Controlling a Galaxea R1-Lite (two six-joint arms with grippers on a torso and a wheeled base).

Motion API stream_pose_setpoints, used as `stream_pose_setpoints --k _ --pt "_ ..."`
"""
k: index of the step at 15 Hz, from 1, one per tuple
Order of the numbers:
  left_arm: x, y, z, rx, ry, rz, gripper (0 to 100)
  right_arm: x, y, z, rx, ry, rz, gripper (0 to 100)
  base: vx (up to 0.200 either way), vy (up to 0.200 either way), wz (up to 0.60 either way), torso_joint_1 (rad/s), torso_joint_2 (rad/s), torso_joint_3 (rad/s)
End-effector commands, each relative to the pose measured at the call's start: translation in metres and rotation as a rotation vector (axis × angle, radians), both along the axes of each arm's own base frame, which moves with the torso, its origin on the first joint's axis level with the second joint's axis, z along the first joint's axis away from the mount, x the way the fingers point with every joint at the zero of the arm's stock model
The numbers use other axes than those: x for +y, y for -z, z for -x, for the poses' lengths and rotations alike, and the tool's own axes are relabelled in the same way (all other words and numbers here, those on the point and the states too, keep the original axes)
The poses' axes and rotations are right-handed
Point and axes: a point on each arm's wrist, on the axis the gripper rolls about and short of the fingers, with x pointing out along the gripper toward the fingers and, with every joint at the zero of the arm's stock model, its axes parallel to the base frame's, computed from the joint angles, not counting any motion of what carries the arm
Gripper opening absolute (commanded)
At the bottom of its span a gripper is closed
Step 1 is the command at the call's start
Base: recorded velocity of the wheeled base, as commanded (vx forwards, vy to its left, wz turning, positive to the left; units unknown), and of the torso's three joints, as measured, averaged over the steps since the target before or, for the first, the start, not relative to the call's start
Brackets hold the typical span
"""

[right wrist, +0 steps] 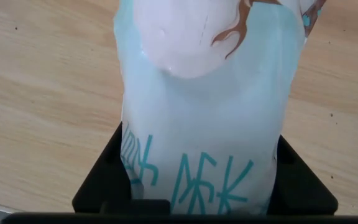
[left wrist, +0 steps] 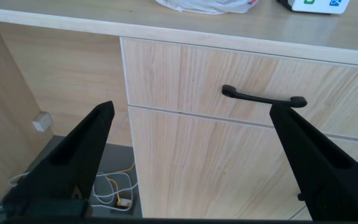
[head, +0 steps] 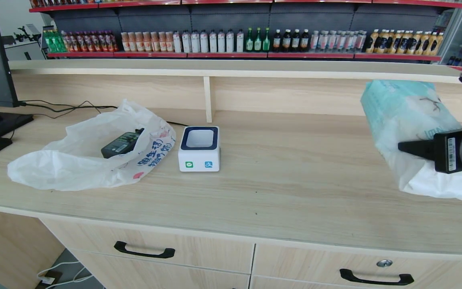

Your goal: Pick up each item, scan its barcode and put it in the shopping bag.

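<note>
Grip security matters most at this step: the tissue pack (head: 409, 120) is pinched across its soft middle by the right claw (right wrist: 201, 180), so a firm squeeze is wanted without the wrap being crushed. The scanner (head: 199, 149) stands on the desk (head: 295, 180) well to that claw's left, with the shopping bag (head: 74, 164) beyond it. The barcode face, not yet seen, should be turned toward the scanner window. The left claw (left wrist: 191, 155) hangs spread wide below the desk edge.
</note>
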Motion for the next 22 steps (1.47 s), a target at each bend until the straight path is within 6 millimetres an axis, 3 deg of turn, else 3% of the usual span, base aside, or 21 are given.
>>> stream_pose_setpoints --k 1,5,8,15,19,22 --pt "0.0 0.0 0.0 -0.001 0.0 0.0 100 -0.006 -0.02 0.022 -0.115 -0.015 -0.054 0 0.0 0.0 0.0 0.0 0.0 0.0" --pt "0.0 0.0 0.0 -0.001 0.0 0.0 100 -0.005 -0.036 0.029 -0.174 -0.119 -0.17 0 0.0 0.0 0.0 0.0 0.0 0.0" --pt "0.0 0.0 0.0 -0.001 0.0 0.0 100 -0.007 -0.026 0.048 -0.16 -0.212 -0.339 0 0.0 0.0 0.0 0.0 0.0 0.0" --pt "0.0 0.0 0.0 -0.001 0.0 0.0 100 -0.003 -0.015 0.066 -0.06 -0.339 -0.602 0 0.0 0.0 0.0 0.0 0.0 0.0" --pt "0.0 0.0 0.0 -0.001 0.0 0.0 100 0.01 -0.007 0.078 -0.071 -0.464 -0.864 0 0.0 0.0 0.0 0.0 0.0 0.0" --pt "0.0 0.0 0.0 0.001 0.0 0.0 100 0.028 -0.001 0.08 0.087 -0.514 -1.059 0 0.0 0.0 0.0 0.0 0.0 0.0"
